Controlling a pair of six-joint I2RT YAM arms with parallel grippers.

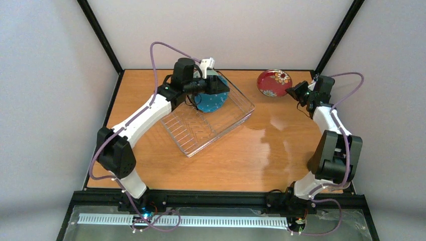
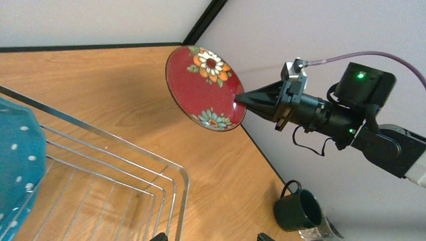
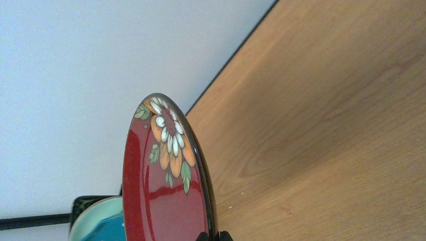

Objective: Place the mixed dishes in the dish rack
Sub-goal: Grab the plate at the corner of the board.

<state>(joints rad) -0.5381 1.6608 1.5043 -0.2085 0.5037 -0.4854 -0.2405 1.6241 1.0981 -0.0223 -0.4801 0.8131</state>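
Right pincer (image 2: 241,99): jaws nearly closed, pinching the rim of the small red flowered plate (image 2: 206,88). The plate is held on edge and tilted, with its painted face toward the rack, over the far right corner of the worktop (image 1: 261,155). We cannot tell whether its lower edge touches the wood. The right wrist view shows the plate edge-on, with the orange-and-white flower near the top. Left pincer (image 2: 211,237): jaws spread wide, gripping nothing, hanging over the far end of the wire dish rack (image 1: 206,125). The rack lies at an angle left of centre on the worktop, well apart from the red plate. The blue dotted plate (image 1: 211,102) is inside the rack at its far end, leaning rather than flat, just under the left pincer. We cannot tell whether the two are touching. A dark green mug (image 2: 296,208) stands on the worktop near its right edge, with a clear glass cup (image 2: 321,233) just beside it. Both are outside the rack.
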